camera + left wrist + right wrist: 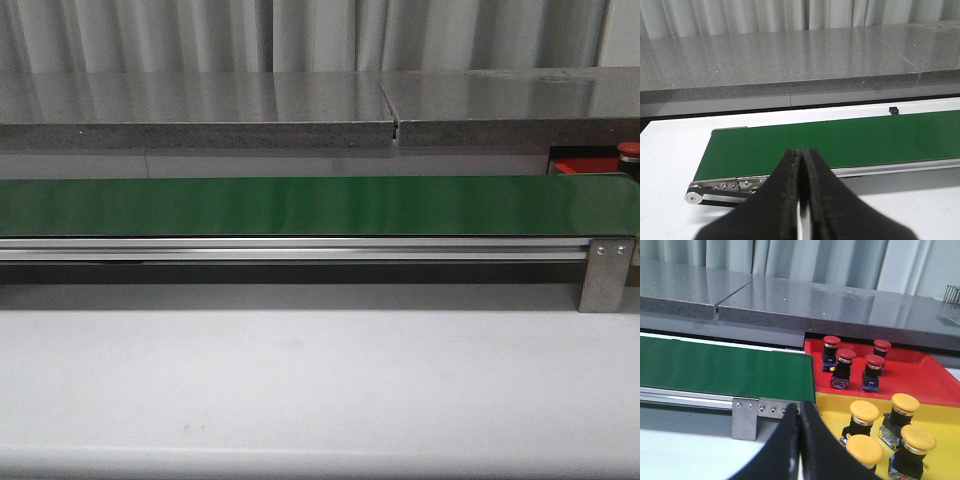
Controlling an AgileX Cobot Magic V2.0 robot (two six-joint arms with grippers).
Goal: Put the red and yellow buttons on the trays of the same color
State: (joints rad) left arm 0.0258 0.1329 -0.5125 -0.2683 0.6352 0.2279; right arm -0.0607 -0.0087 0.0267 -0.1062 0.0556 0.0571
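At the right end of the green belt (725, 370), four red buttons (846, 369) stand on the red tray (930, 377) and four yellow buttons (864, 419) on the yellow tray (832, 412). Both the left gripper (801, 165) and the right gripper (800, 415) are closed and hold nothing. No button shows on the belt. If a new one rides along, a gripper that opens late might miss it, or bump the crowded buttons over.

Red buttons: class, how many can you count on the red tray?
4. On the red tray stand four red buttons: back left, back right, front left, front right. Others may sit hidden beyond the picture's edge.
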